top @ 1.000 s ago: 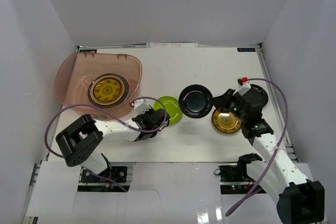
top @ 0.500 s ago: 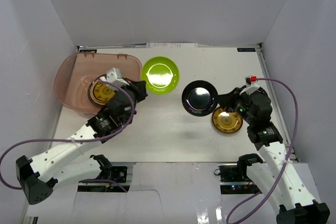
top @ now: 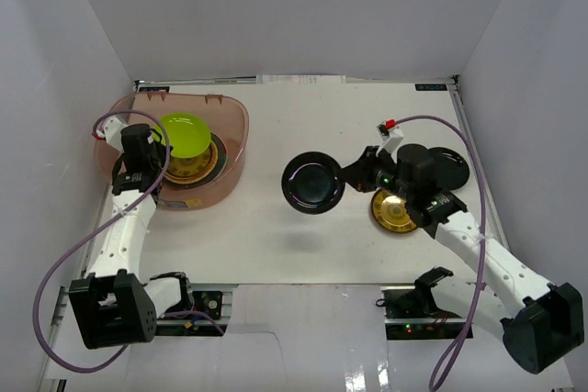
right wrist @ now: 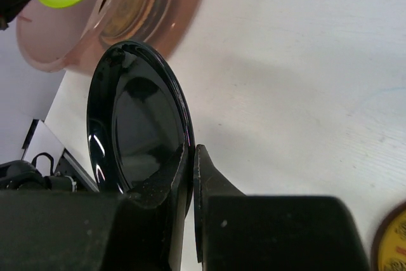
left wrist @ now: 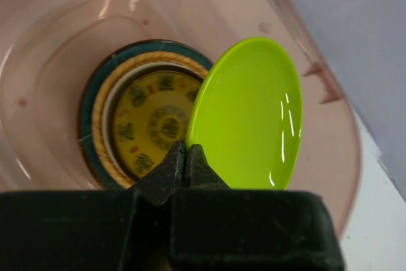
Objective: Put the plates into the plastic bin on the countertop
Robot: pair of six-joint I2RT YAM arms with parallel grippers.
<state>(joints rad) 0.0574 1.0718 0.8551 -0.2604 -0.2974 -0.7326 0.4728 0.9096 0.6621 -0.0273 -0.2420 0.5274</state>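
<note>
Over the plastic bin (top: pixel 235 122), the left gripper (left wrist: pixel 185 157) clamps the lime plate (left wrist: pixel 248 115) by its rim, face up, reaching rightward. The right gripper (right wrist: pixel 192 157) pinches the black plate (right wrist: pixel 136 125) by its rim, reaching leftward.

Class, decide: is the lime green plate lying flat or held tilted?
Held tilted: left gripper pinches the lime green plate at its rim, above the plastic bin.

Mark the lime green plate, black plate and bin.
lime green round plate (left wrist: pixel 250 115): left wrist view, centre of its face.
glossy black round plate (top: pixel 312 183): top view, centre of its well.
translucent pinkish plastic bin (top: pixel 231 128): top view, right wall.
</note>
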